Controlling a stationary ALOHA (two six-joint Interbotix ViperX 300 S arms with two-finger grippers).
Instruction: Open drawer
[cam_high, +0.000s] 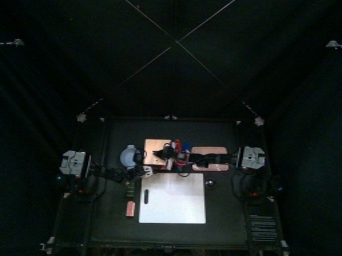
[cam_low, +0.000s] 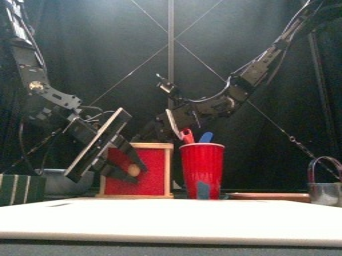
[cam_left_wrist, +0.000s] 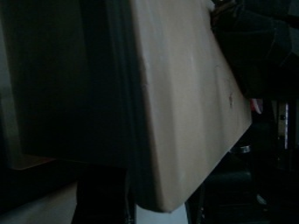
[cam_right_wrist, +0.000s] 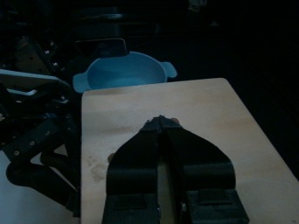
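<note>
Drawer (cam_low: 142, 170), red-fronted with a round knob, sits beside a red cup (cam_low: 203, 170); left gripper (cam_low: 107, 140) jaws apart, right gripper (cam_right_wrist: 170, 131) pressed together.

We're looking into a robotics lab test cell, no question. Black curtains (cam_high: 54, 130) are hanging all around, closing off a pen, and thin cables (cam_low: 171, 40) are crossing overhead against the dark. A small black table (cam_high: 234, 215) is sitting in the middle, with two black jointed arms coming in, the left arm (cam_low: 40, 95) and the right arm (cam_low: 254, 75), both hanging down over it. Staged props are standing about: a red plastic cup (cam_low: 202, 170) beside a small tan cabinet (cam_high: 171, 138) under the right arm's jaws, a flat white sheet (cam_high: 173, 198) nearer the front, a blue bowl (cam_right_wrist: 122, 70) beyond those jaws. Domestic things are showing, not only rig hardware.
</note>
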